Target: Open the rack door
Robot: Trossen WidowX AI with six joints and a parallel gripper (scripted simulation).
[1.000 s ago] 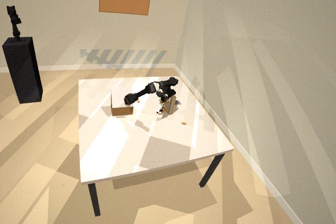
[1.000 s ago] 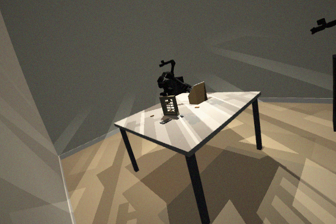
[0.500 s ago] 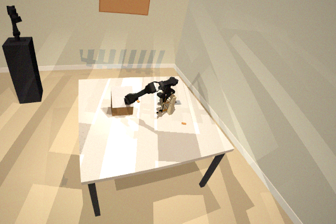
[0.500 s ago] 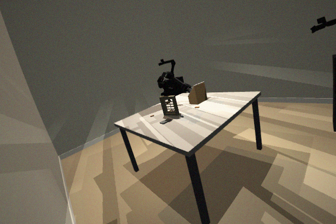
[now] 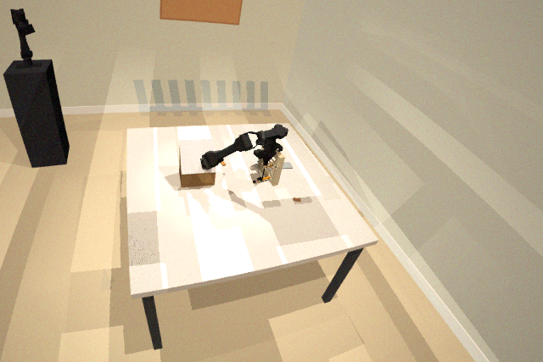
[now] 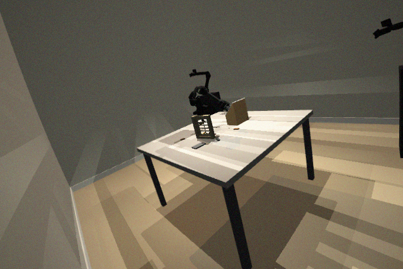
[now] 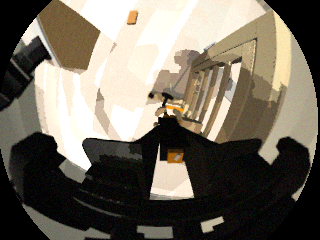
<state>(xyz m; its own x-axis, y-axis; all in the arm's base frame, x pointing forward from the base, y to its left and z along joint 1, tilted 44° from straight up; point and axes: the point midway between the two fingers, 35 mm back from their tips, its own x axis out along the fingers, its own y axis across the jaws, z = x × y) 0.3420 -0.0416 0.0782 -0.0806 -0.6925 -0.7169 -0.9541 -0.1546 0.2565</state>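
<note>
The rack's wooden frame (image 5: 277, 170) (image 6: 213, 130) (image 7: 262, 75) stands upright on the table, with thin bars across its opening. My gripper (image 5: 265, 162) (image 7: 168, 130) points down on the left side of the frame in the top view. Its fingers are shut on the door's upright handle, whose dark body and orange part (image 7: 175, 156) show between them. More orange (image 5: 265, 178) (image 7: 174, 107) shows low beside the frame. How far the handle is turned and the door's angle cannot be told clearly. In the exterior view the fingers are hidden behind the frame.
A brown box (image 5: 197, 180) (image 6: 237, 113) (image 7: 70, 37) stands beside the arm. Small orange blocks (image 5: 296, 199) (image 6: 236, 128) (image 7: 132, 17) lie on the table (image 5: 184, 257). A flat grey piece (image 5: 287, 165) (image 6: 198, 145) lies behind the frame in the top view.
</note>
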